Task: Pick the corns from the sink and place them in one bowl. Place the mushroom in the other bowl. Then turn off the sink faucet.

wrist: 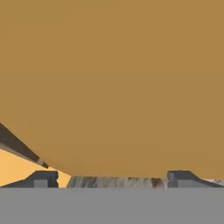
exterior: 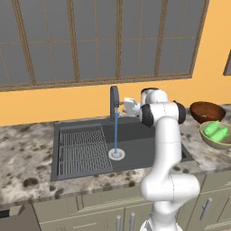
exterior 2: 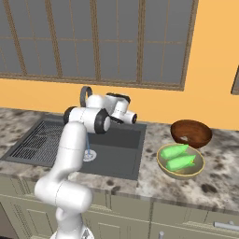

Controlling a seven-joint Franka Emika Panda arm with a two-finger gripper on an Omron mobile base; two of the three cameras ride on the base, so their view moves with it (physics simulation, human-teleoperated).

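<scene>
Two short bright green husk-wrapped corns (exterior 2: 179, 156) lie side by side in the wide shallow tan-olive bowl with a yellowish-gold rim (exterior 2: 164, 165), at the right of the right base view. Their long axes run roughly parallel, from lower left to upper right in that frame, tapered ends pointing toward the round dark reddish-brown wooden-looking bowl (exterior 2: 191, 133) just behind. In the left base view the same corns (exterior: 215, 131) sit at the far right edge in the tan-olive bowl (exterior: 212, 141), with the dark bowl (exterior: 206, 111) above it. Something small and pale shows inside the dark bowl, too small to identify.

The large dark grey rectangular sink (exterior: 135, 135) is set into the speckled stone worktop (exterior: 22, 153), its ribbed slatted section on the left and a round pale drain at centre. The upright dark grey flat-sided faucet (exterior: 114, 103) stands at the back rim, its long axis vertical, and a thin blue stream of water falls from it to the drain.

The white arm's pincer (wrist: 113, 178) is raised near the faucet, at the centre of both base views, well apart from both bowls, which lie to its right in each frame. In the hand view its two dark tips stand wide apart at the bottom, open and empty, facing the orange wall with a strip of worktop between them.
</scene>
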